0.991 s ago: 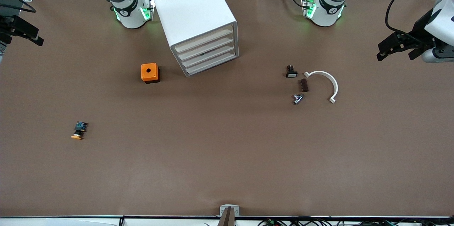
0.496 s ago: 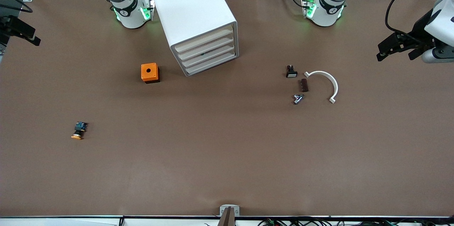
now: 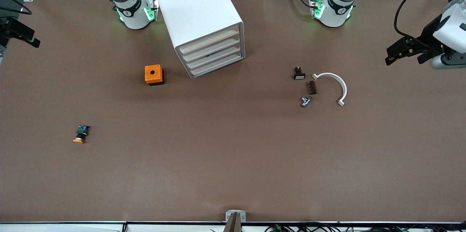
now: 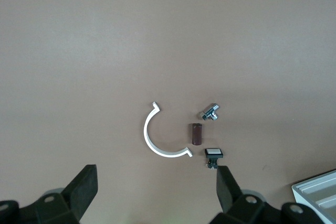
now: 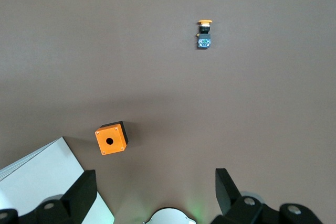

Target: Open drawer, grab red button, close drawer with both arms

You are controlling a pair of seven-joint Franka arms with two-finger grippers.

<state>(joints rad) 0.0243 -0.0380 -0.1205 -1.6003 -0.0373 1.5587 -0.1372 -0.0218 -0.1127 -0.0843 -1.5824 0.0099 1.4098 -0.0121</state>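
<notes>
Four drawers sit shut and alike in my cabinet, no red button visible, both my left gripper and right gripper with jaws spread at the counter ends, so I could pull the wrong drawer.

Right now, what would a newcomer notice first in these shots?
The white cabinet with four shut drawers, standing between the arm bases, draws the eye first. Next is the orange cube with a hole, beside it toward the right arm's end. A white curved piece lies with a few small parts toward the left arm's end, while the left end effector and right end effector wait open at the table's ends.
</notes>
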